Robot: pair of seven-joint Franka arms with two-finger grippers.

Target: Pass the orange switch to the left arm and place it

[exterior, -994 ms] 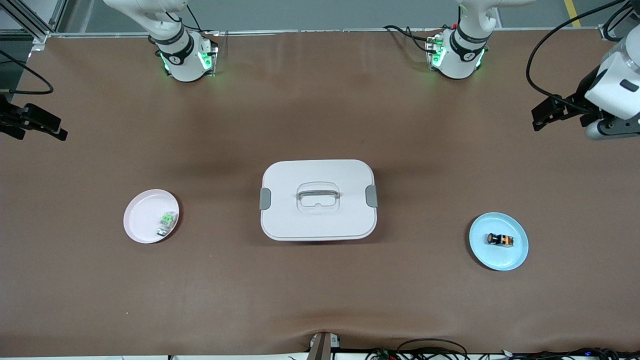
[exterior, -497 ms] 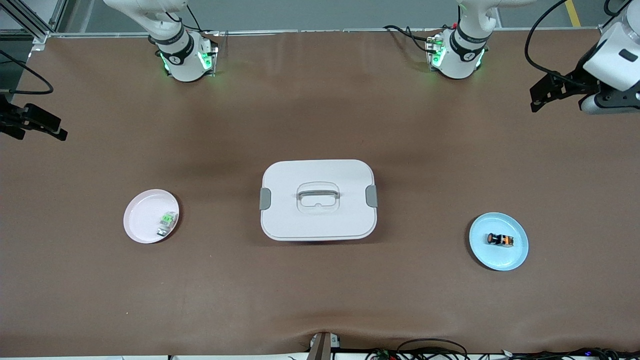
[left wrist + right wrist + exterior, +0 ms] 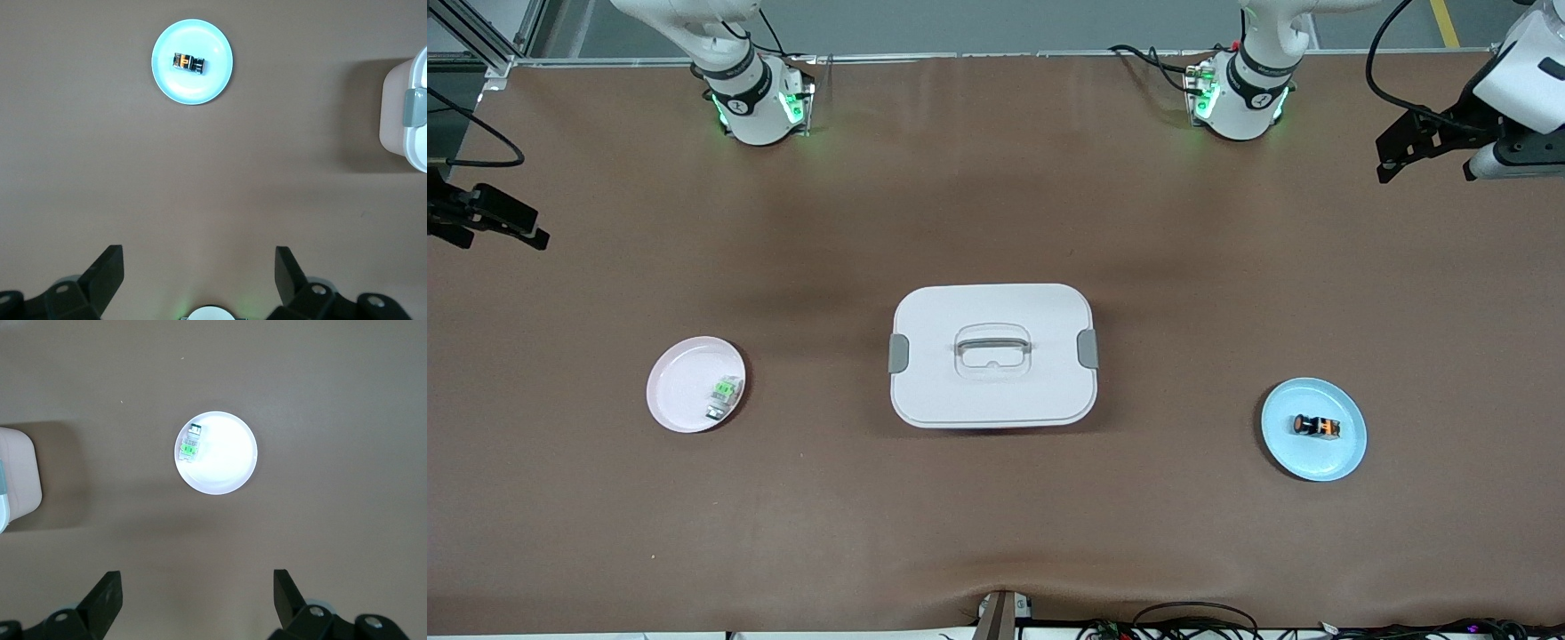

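Two end effectors, left and right, hang open above the tabletop; the orange switch seemingly lies sideways on its blue plate, well apart from the box.

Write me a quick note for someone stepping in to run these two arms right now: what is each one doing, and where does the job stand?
Left tool: open, empty, up over the left arm's end of the table.
Right tool: open, empty, waiting over the right arm's end.
Orange switch: lying on the blue plate, toward the left arm's end.
Box: lid on, mid-table, between the blue plate and the pink plate, which holds a small green part.
Done: nothing yet.
Left: pick up the switch, pass it between the arms, avoid the box.
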